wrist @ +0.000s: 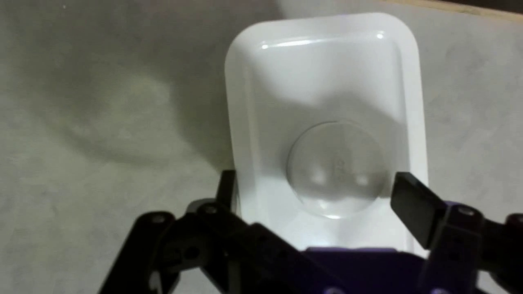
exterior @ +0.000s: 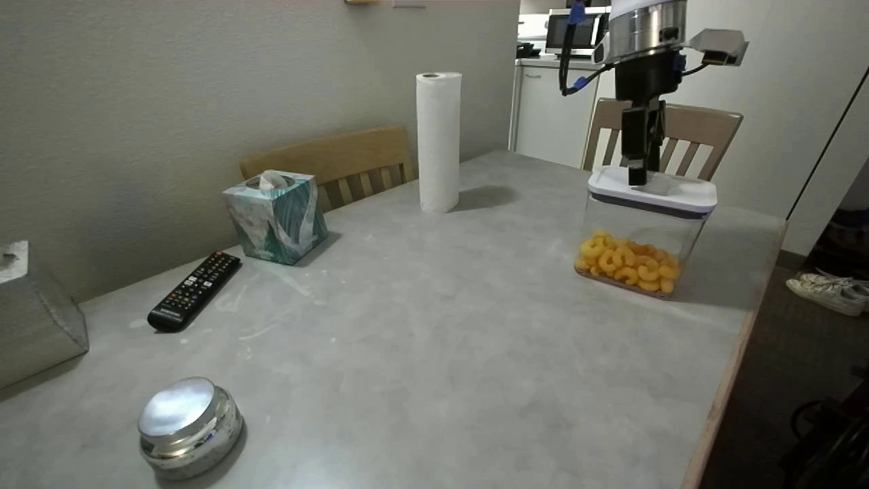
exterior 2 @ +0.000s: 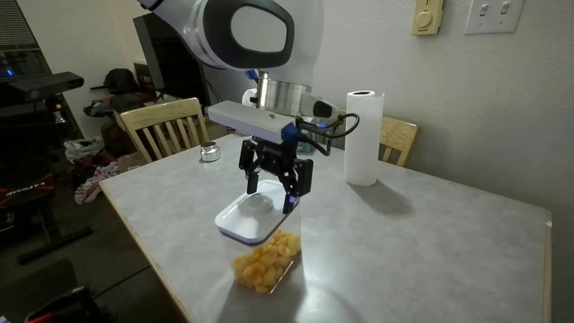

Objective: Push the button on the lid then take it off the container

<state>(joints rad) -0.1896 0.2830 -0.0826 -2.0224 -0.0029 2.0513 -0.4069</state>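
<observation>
Claw (exterior 2: 269,202) spread empty over lid (wrist: 322,98), which is judged light, stiff, slick and best gripped by its button (wrist: 337,167).

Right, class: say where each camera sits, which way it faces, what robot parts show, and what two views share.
In an exterior view: nearest the jar, looking across the table toward the container; gripper and wrist show.
In an exterior view: nearest the container, facing the jar; gripper and arm show.
Wrist view: on the wrist, facing down at the lid; both fingers show.
Both exterior views share container, jar and paper roll.
</observation>
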